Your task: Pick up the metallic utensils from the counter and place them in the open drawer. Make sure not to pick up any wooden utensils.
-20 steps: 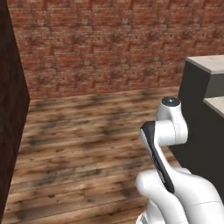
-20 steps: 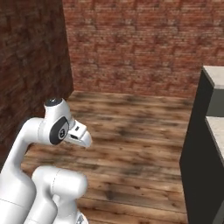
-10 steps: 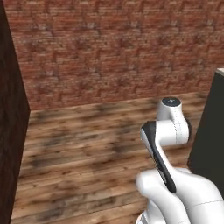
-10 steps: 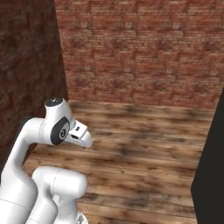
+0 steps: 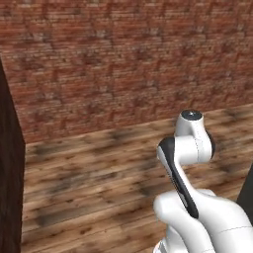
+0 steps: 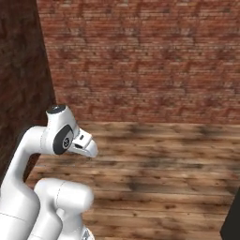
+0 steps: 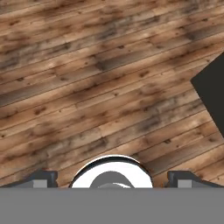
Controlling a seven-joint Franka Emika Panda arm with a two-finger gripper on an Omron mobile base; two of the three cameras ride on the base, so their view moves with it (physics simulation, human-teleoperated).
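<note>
Red-brown brick wall (image 5: 123,59) fills the far side of both base views, with a plank wood floor (image 5: 99,168) running up to it. The white arm (image 5: 190,148) is folded low over the base, its elbow joint topped by a dark round cap, and in the right base view the same arm (image 6: 51,145) curls up from the lower left.

In the hand view the pincer (image 7: 112,178) looks down at the floor (image 7: 96,87); its two dark fingertips (image 7: 41,177) stand far apart at the bottom corners, so it is wide open and holds nothing. Between them show a white round part with a dark rim and bare planks.

A dark wall (image 5: 10,173) stands at the left edge of the left base view. A dark cabinet corner (image 7: 212,94) juts in at the right of the hand view, and a sliver of the same dark body (image 6: 233,220) shows at the lower right of the right base view. I cannot tell where the metal spoons, the drawer or the counter top are.
</note>
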